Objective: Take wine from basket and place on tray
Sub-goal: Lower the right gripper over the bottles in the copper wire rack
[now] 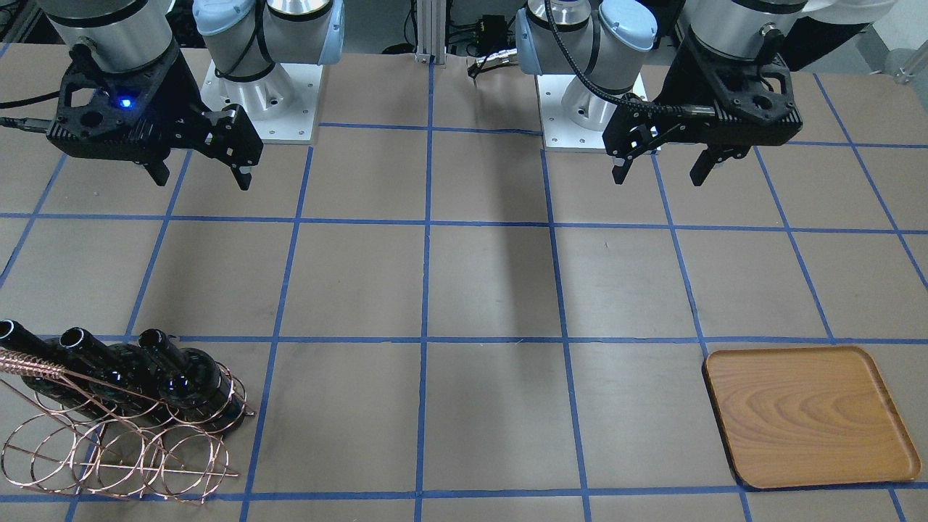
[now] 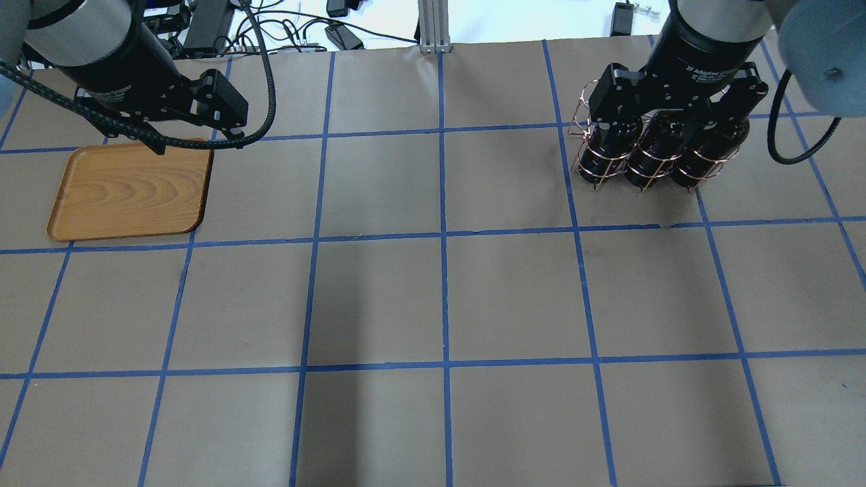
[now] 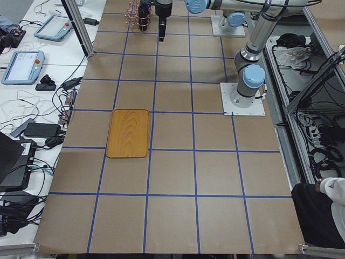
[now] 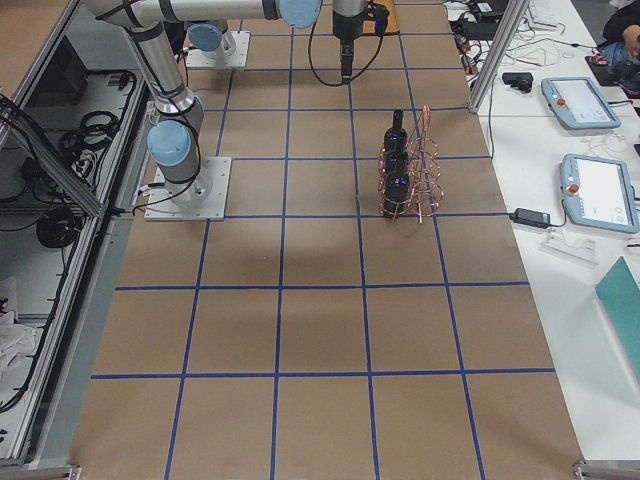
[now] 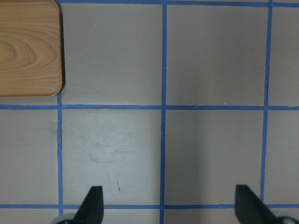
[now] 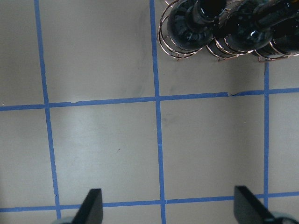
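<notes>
Three black wine bottles (image 1: 181,377) stand upright side by side in the copper wire basket (image 1: 109,449) at the table's far right side, also in the overhead view (image 2: 646,166) and the right wrist view (image 6: 189,23). The wooden tray (image 2: 128,193) lies bare at the far left; its corner shows in the left wrist view (image 5: 28,46). My right gripper (image 1: 203,180) is open and empty, high above the table; in the overhead view (image 2: 680,101) it hides the bottle necks. My left gripper (image 1: 660,174) is open and empty, high up near the tray's inner edge (image 5: 170,207).
The table is covered in brown paper with a blue tape grid (image 2: 443,237). Both arm bases (image 1: 261,101) stand at the robot's edge. An aluminium post (image 2: 429,24) and cables lie beyond the far edge. Tablets and cables sit on a side bench (image 4: 590,180).
</notes>
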`<state>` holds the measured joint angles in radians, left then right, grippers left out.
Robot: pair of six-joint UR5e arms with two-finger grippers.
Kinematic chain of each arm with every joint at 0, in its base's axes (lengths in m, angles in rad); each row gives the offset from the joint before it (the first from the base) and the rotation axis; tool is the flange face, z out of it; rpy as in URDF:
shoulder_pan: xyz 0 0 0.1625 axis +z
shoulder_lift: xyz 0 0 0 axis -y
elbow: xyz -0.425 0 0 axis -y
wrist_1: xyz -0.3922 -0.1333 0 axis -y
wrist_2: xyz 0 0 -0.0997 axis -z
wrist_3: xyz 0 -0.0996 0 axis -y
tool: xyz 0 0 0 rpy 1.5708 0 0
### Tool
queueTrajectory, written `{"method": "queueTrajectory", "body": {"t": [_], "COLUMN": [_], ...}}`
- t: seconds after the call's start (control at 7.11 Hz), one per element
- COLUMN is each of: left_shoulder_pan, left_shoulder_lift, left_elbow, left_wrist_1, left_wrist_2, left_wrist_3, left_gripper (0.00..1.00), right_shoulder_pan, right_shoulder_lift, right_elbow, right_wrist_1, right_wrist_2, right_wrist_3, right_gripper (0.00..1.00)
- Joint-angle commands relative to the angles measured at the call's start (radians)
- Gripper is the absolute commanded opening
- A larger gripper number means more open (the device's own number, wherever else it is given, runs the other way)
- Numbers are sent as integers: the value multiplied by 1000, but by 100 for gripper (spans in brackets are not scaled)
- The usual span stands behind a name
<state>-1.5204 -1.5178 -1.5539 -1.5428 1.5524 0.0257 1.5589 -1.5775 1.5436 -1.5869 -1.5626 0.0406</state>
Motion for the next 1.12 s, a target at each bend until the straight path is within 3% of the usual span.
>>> {"method": "queueTrajectory", "body": {"t": [0.0, 0.28, 0.84, 0.98], "left_shoulder_pan": [0, 0, 0, 0], "left_shoulder_lift": [-1, 1, 2, 4], "left_elbow": [0, 0, -9, -14], "left_wrist_1": [0, 0, 1, 4], "left_wrist_2": [0, 0, 2, 0], "left_wrist_3": [-1, 0, 0, -1], "left_gripper": [100, 100, 100, 100], "right_shoulder_pan": [-26, -94, -181, -181], "right_shoulder_lift": [-1, 5, 85, 115], "right_elbow": [0, 3, 3, 3], "right_wrist_1": [-21, -132, -143, -204], "right_wrist_2": [4, 3, -19, -19], "right_wrist_3": [-13, -202, -257, -258], "right_gripper": [100, 100, 100, 98]}}
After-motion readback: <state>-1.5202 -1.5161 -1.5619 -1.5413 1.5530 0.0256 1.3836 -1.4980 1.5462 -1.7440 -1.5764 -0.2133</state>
